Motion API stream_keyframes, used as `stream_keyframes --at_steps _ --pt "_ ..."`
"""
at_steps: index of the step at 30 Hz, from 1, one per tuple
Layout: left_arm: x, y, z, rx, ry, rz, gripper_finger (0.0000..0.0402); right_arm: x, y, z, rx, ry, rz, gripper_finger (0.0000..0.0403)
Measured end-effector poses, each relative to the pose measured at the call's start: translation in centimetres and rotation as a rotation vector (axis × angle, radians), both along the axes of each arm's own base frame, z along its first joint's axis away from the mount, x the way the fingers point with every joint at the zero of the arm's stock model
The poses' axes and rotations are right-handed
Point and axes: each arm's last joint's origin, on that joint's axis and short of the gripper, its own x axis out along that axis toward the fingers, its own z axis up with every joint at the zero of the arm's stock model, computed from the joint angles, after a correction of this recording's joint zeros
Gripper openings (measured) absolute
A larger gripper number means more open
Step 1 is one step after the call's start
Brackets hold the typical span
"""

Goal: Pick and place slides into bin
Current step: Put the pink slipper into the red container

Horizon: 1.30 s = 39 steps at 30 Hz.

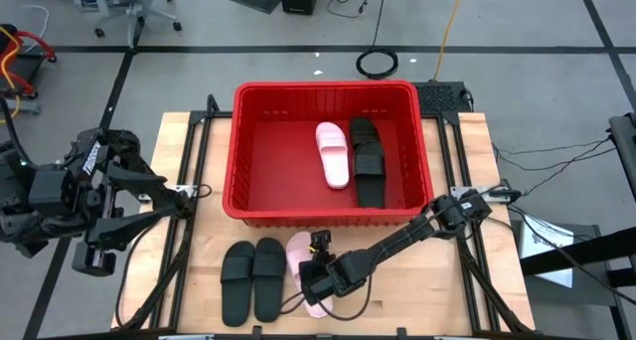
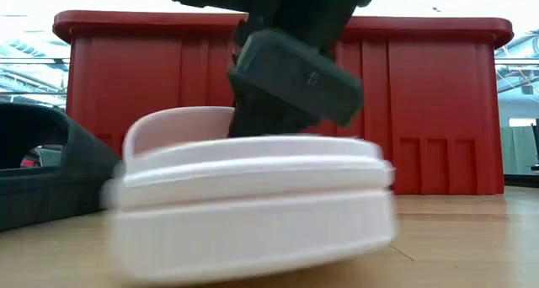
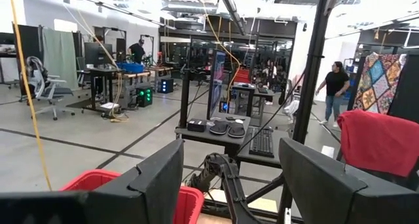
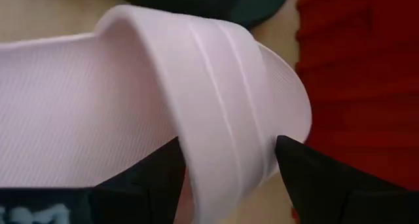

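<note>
A pale pink slide lies at the table's near edge, and my right gripper is down on it, part open around its strap. The slide fills the low view and the right wrist view. Two black slides lie side by side on their soles just left of it. The red bin stands behind them and holds one pink slide and black slides. My left gripper is open and empty, raised at the table's left edge, fingers toward the bin. My right gripper has the pink slide's wide strap between its two fingers, not yet closed on it. One finger is on the heel-side edge over the footbed, the other on the toe-side edge. The fingers come from above. Whether the sole is off the table, I cannot tell.
The bin's near wall rises close behind the pink slide. A black slide lies right beside it. Bare wood lies right of the gripper along the near edge. People and desks show in the room beyond.
</note>
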Motion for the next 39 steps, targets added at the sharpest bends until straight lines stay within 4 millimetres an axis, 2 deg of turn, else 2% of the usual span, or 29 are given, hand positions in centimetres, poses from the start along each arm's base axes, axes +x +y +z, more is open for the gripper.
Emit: stream_keyframes --at_steps 5,17,23,29,39 --pt "0.1 0.0 0.0 -0.002 0.000 0.005 0.0255 0.4 -0.4 0.0 0.011 -0.021 -0.012 0.0194" --pt "0.1 0.0 0.0 0.001 0.000 0.006 0.0255 0.7 -0.2 0.1 0.072 -0.036 0.000 0.0014" --pt "0.1 0.0 0.0 0.002 0.001 0.006 0.0255 0.5 -0.1 0.5 0.127 -0.047 -0.035 0.0009" --pt "0.1 0.0 0.0 0.003 0.002 0.007 0.0255 -0.4 0.1 4.0 0.171 -0.088 -0.016 0.0004" --pt "0.1 0.0 0.0 0.031 0.007 0.010 0.0255 -4.0 -1.4 13.5 0.215 -0.244 -0.024 0.0002"
